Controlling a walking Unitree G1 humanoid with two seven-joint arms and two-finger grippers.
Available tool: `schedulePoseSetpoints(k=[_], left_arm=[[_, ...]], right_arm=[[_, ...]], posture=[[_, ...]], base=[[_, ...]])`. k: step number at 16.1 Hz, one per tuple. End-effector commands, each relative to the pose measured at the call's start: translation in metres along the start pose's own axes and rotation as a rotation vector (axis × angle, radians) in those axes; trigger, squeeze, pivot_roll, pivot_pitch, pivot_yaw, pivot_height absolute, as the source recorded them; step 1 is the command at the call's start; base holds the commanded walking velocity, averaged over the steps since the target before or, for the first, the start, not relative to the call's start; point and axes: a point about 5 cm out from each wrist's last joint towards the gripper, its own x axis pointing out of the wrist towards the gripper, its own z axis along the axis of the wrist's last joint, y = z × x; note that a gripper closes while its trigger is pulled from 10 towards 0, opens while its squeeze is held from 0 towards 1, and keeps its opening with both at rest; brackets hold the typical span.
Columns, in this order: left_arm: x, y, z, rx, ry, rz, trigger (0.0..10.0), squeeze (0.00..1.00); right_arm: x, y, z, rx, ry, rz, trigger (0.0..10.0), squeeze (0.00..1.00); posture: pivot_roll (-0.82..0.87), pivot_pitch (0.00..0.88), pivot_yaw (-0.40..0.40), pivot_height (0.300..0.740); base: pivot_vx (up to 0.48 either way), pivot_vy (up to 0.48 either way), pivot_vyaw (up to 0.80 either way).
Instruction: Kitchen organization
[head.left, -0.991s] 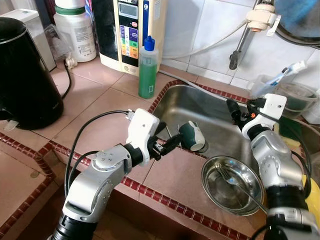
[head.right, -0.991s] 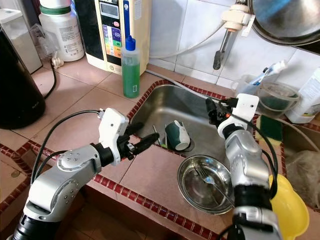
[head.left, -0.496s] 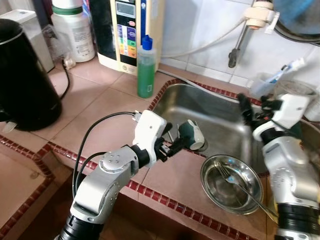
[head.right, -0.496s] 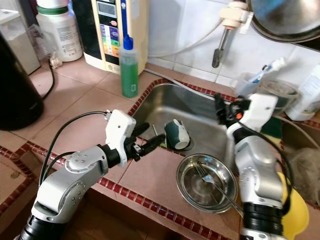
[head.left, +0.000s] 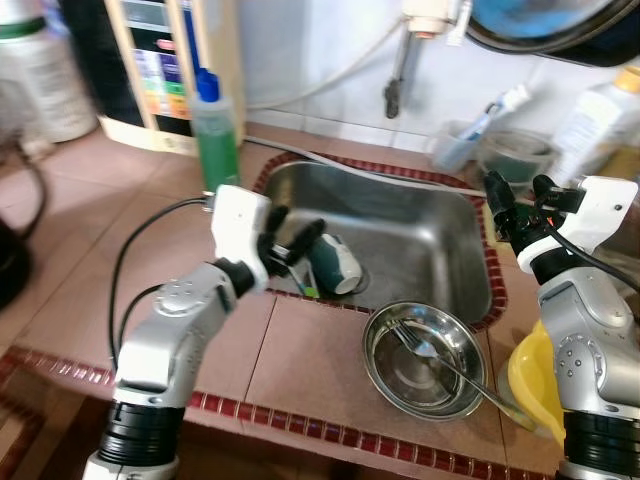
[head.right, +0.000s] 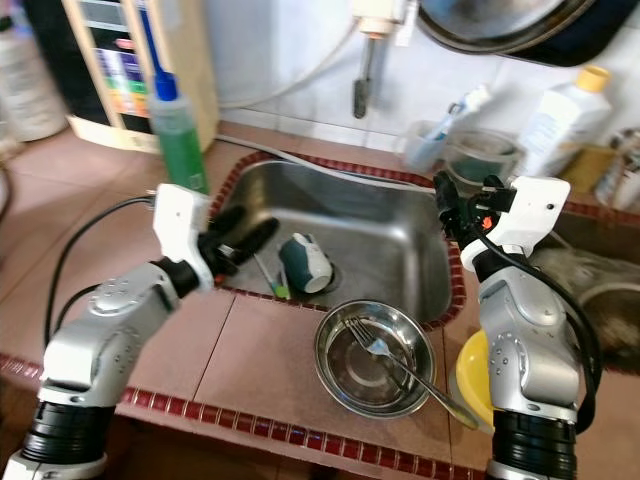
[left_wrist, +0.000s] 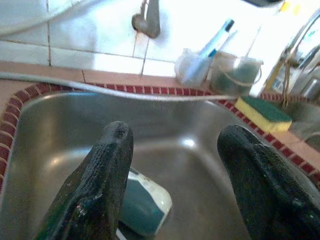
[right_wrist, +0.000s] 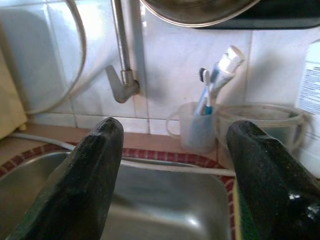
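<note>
The left claw (head.left: 290, 238) hangs wide open over the sink (head.left: 420, 225), the green-and-white cup (head.left: 335, 264) lying on its side just below and ahead. Closing off-centre could roll it. The right claw (head.left: 518, 200), also wide, hovers empty.

We count one sink (head.left: 440, 262) with one teal cup (head.left: 333, 266) lying in it, one steel bowl (head.left: 423, 360) holding one fork (head.left: 440, 356), and one yellow bowl (head.left: 532, 385). On the counter we count one green soap bottle (head.left: 217, 132), two white bottles (head.right: 560, 106), one sponge (left_wrist: 262, 113), one clear mug (right_wrist: 196, 127) with toothbrushes, and one clear tub (right_wrist: 260, 130). We see two grippers, left (head.left: 292, 240) and right (head.left: 520, 200), both with fingers spread, and one faucet (right_wrist: 121, 60).
</note>
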Motion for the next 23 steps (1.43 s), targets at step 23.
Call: schedulePoseSetpoints(k=[23], left_arm=[[-0.0094, 0.0096, 0.0086, -0.009, -0.117, -0.004, 10.0, 0.0]], right_arm=[[0.0064, -0.0005, 0.0128, -0.035, -0.051, 0.043, 10.0, 0.0]], posture=[[-0.05, 0.009, -0.079, 0.74]], base=[[0.0, -0.14, -0.24]])
